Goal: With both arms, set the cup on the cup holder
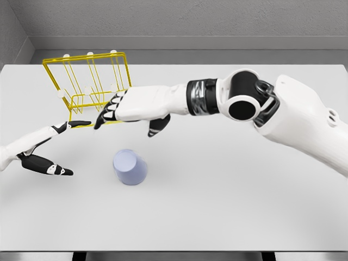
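— Hands first: how open are they, and on what?
— Right hand (128, 109) reaches across from the right, fingers stretched flat with its dark fingertips at the front lower edge of the yellow wire cup holder (89, 81); whether they touch the wire I cannot tell. It grips nothing. Left hand (46, 149) comes in low on the left, fingers spread wide, one pointing at the holder's near corner, also holding nothing.
— And the cup?
— Pale lilac cup (130, 167) sits on the white surface (228, 206), below the right hand and apart from both hands and the holder
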